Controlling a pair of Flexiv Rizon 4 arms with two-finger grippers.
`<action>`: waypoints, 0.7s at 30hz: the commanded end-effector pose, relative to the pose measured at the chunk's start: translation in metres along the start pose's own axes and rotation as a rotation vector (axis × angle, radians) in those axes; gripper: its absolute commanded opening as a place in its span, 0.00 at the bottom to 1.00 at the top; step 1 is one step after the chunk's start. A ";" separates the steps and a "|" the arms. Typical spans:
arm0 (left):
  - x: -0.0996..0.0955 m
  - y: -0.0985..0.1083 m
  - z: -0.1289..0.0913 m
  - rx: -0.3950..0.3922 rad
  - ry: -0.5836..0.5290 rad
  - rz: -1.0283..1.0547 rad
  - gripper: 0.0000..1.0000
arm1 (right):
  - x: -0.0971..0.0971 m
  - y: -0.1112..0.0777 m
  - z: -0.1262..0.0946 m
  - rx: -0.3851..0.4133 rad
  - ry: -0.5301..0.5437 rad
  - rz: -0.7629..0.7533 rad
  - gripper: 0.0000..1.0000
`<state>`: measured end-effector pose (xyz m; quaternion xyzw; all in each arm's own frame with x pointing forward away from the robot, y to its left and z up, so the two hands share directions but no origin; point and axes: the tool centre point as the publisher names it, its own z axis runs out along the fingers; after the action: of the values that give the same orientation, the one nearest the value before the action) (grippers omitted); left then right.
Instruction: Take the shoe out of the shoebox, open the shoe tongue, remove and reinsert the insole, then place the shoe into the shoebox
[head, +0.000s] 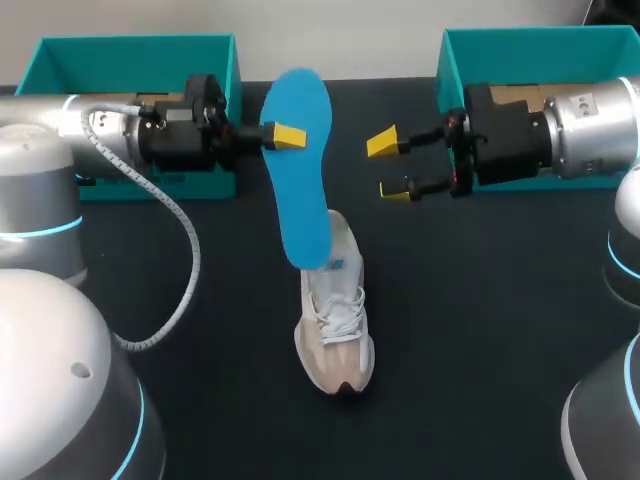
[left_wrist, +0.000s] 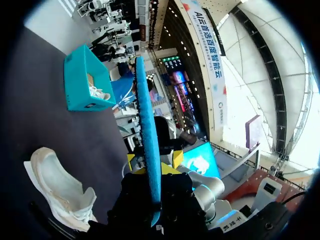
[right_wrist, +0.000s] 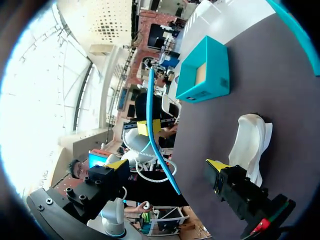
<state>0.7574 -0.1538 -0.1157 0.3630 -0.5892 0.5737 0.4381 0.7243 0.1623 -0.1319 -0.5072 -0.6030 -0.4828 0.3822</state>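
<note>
Head view: the left fingers (head: 288, 136) are clamped on the edge of a blue insole (head: 303, 170) up near 12 o'clock, so it hangs lengthwise from there toward the middle. Its lower end overlaps the heel opening of a beige sneaker (head: 337, 330); can't tell if they actually touch. The sneaker sits on the dark surface (head: 480, 340) a bit below centre, toe pointing at 6 o'clock, white laces up. The right fingers (head: 382, 143) are spread apart and holding nothing, at about 1 o'clock, near the insole but not touching it.

Room-wise, the left shoebox (head: 130, 60) is at 10 o'clock and the right shoebox (head: 520, 50) at 2 o'clock, both teal and both along the surface's far edge, with an arm lying across the front of each. The sneaker is well apart from both boxes, with bare dark surface on its 3 and 9 o'clock sides.

Left wrist view: the insole runs edge-on between the left fingers (left_wrist: 176, 159), a yellow tip pressed on each side. The sneaker (left_wrist: 57, 187) lies off to one side, and the right shoebox (left_wrist: 80, 82) ahead has something white and laced in it.

Right wrist view: the insole (right_wrist: 155, 135) hangs ahead of the gap between the right fingers (right_wrist: 216, 165), touching neither.

Writing: a small blue mark on the sneaker's tongue and a pale label on the left shoebox (right_wrist: 205, 75), both too small to read.
</note>
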 end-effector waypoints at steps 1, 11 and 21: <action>0.009 -0.012 -0.005 -0.008 -0.016 0.554 0.00 | 0.000 0.001 0.003 -0.001 -0.002 0.001 1.00; 0.010 -0.014 -0.004 -0.087 -0.032 1.312 0.00 | 0.000 0.001 0.003 -0.001 -0.002 0.001 1.00; 0.005 -0.014 -0.005 -0.066 -0.029 1.560 0.00 | 0.000 0.001 0.003 -0.001 -0.002 0.001 1.00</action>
<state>0.7692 -0.1507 -0.1057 0.1292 -0.6960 0.6752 0.2074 0.7246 0.1622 -0.1321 -0.5065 -0.6031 -0.4829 0.3827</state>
